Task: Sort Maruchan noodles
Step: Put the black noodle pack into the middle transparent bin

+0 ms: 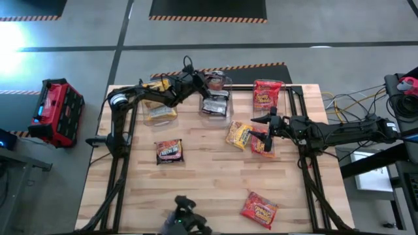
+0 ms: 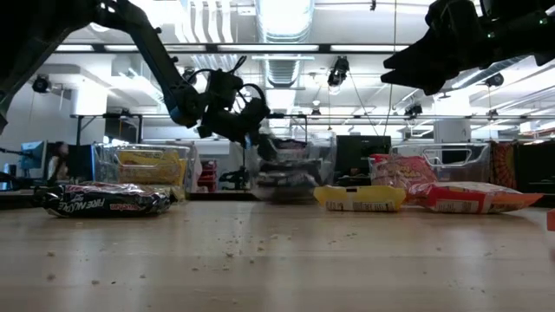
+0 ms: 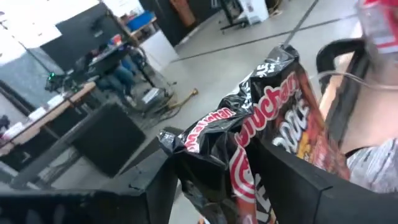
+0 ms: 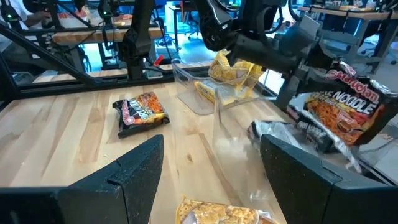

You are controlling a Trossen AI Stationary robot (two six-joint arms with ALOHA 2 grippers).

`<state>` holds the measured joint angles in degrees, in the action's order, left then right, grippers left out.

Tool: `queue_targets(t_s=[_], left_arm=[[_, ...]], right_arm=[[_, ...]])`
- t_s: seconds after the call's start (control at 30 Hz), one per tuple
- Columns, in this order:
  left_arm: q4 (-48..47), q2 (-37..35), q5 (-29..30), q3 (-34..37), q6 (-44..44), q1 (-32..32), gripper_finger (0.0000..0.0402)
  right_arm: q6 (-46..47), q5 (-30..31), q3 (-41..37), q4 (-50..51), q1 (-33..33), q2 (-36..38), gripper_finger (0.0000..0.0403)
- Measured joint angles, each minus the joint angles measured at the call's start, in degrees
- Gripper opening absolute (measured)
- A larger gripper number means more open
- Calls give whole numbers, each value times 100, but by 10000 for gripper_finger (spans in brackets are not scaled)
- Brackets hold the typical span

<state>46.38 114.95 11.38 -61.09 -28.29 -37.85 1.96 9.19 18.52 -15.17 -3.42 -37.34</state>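
We see a dark packet (image 3: 261, 143) between the fingers of the left gripper (image 1: 208, 83), held above the middle bin (image 1: 216, 104) at the back of the table (image 1: 209, 189). In the left wrist view the packet sits crumpled between the 2 dark fingers (image 3: 298, 180), which press on it; the right wrist view shows the same packet (image 4: 348, 112) hanging from that gripper over the bin's clear wall. More dark packets (image 1: 215, 104) already lie inside this bin.

To its left, a second bin (image 1: 159, 111) holds yellow packets (image 1: 160, 114). To its right, a third bin (image 1: 268, 94) holds a red packet (image 1: 266, 93).

Loose on the table we count 4 more: a dark packet (image 1: 170, 151) front left, a yellow packet (image 1: 239, 134) near the middle, a red packet (image 1: 263, 145) just beside it, partly under the right gripper, and another red packet (image 1: 259, 209) at the front right.

The right gripper (image 1: 268, 126) hovers over the yellow and red pair with its fingers (image 4: 134, 171) partly open and nothing between them.

In the low view the left arm reaches across above the bins, and the front dark packet (image 2: 104, 199) lies flat on the wood.
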Motion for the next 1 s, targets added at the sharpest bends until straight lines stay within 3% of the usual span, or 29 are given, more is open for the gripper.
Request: queue_targets(t_s=[0.03,0.17,0.23,0.77,0.9,1.0], left_arm=[[-110,-28,-72,-1,54,-23,194],[-373,-67,-1449,-1,451,-64,194],[-450,-67,-1824,-1,508,13,194],[517,-329,-1802,-1,951,140,194],[394,-414,-1909,1,1417,161,194],[218,-471,-2352,1,2084,192,194]], right_arm=[[-2,0,0,3,0,0,256],[-48,0,0,16,0,0,256],[-51,0,0,15,0,-5,256],[-7,0,0,0,0,-334,256],[3,69,0,-31,0,-308,256],[183,199,0,-3,0,-295,256]])
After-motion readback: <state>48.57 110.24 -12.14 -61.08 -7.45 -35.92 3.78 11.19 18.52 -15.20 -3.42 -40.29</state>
